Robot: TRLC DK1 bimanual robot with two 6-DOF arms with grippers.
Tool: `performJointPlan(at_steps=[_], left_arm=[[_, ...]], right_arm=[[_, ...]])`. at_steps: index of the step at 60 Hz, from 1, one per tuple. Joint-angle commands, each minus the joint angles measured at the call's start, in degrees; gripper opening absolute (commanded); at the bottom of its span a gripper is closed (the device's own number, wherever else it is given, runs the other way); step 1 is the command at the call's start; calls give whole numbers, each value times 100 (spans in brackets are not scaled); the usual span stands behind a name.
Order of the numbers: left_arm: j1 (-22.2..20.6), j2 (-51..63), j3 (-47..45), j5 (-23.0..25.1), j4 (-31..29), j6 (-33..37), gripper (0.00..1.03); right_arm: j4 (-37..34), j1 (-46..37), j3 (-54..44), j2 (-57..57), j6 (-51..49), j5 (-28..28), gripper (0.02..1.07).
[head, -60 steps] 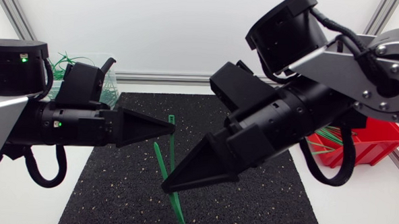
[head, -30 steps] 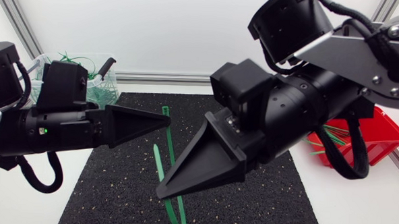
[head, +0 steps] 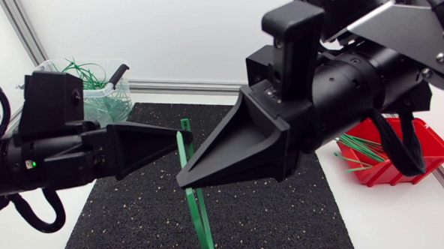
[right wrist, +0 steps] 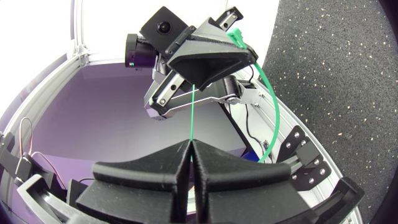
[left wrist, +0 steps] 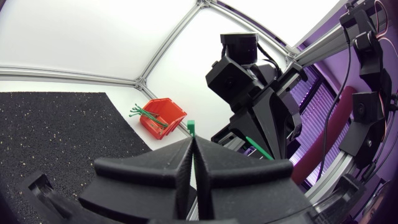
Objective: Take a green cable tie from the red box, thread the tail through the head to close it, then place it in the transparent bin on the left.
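Head view: the slim green plastic cable tie (head: 199, 213) is covered mid-length by the tips of the right arm's matte black wedge-fingered gripper (head: 183, 181). Its lower end is cut off at the picture's edge. The transparent plastic bin (head: 112, 105) is half hidden behind the left arm's black housing (head: 50, 102). The red plastic box (head: 419, 167) is partly masked by the right arm (head: 359, 78). Left wrist view: the tie's head end and another stretch of it are seen beyond the left arm's black gripper (left wrist: 191, 142).

Black wedge-fingered right end effector (head: 182, 180); silver screwed link (head: 403, 27).
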Motion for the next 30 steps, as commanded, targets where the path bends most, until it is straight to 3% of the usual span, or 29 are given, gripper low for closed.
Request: performJointPlan(at_steps=[1,15,30], left_arm=[[-96,-76,-150,-131,98,-90,4],[-219,-278,-247,-421,151,-63,4],[-544,-383,-326,-895,142,130,4]], right_arm=[[-96,18,111,3,147,-75,8],[-790,-70,172,-41,147,-22,8],[-1045,-78,427,-59,156,39,8]])
